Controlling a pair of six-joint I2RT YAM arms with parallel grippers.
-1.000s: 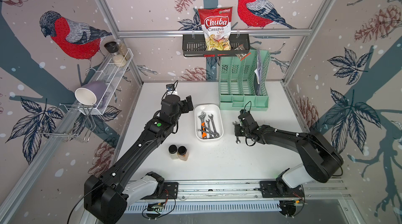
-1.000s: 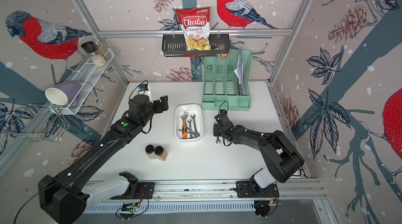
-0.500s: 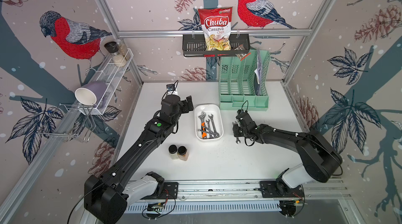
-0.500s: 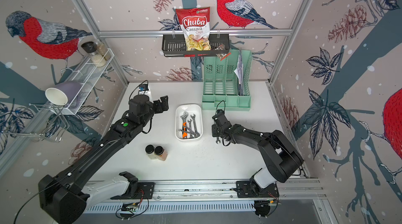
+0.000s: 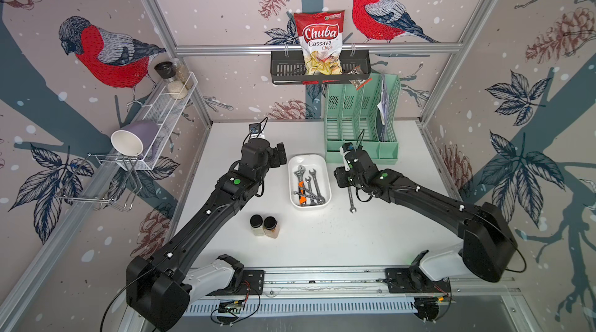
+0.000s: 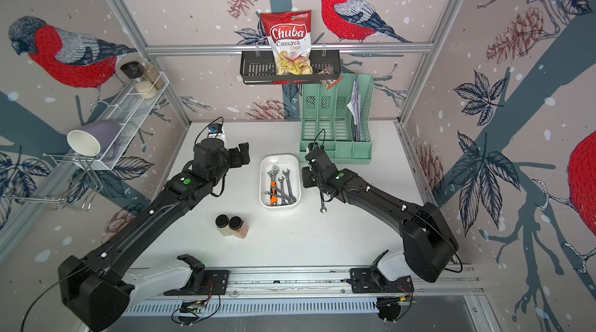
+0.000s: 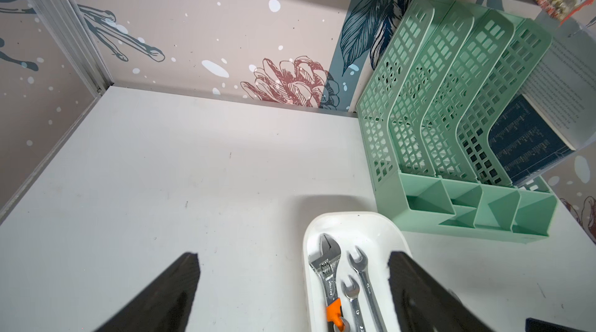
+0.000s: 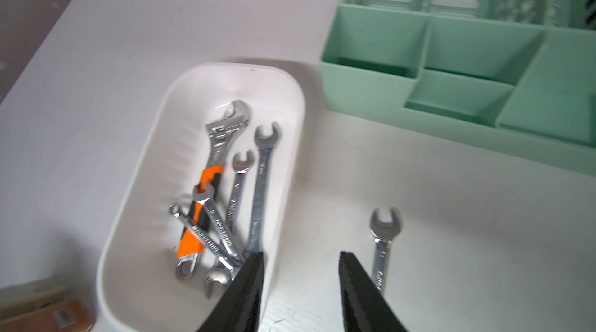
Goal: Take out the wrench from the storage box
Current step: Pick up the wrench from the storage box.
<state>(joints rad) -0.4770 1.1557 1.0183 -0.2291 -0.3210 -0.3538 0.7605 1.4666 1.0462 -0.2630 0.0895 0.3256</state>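
The white storage box (image 5: 309,157) (image 6: 280,156) (image 7: 351,217) (image 8: 242,67) sits mid-table and holds several wrenches, among them an adjustable one with an orange grip (image 5: 300,182) (image 8: 211,182). One small silver wrench (image 5: 351,199) (image 6: 322,202) (image 8: 383,240) lies flat on the table just right of the box. My right gripper (image 5: 340,178) (image 8: 301,254) hangs open between the box's right wall and that wrench, with nothing between its fingers. Left of the box's far end, my left gripper (image 5: 279,157) (image 7: 293,256) is open and empty.
Two spice jars (image 5: 264,225) (image 6: 231,225) stand in front of the box on the left. A mint-green organizer (image 5: 361,120) (image 8: 451,56) stands behind it on the right. A black basket (image 5: 283,69) with a chips bag hangs on the back wall. A wire shelf (image 5: 167,104) lines the left wall.
My right gripper has opened and let go of the small wrench, which now lies on the table. It has then drifted left toward the box. The left arm has not moved.
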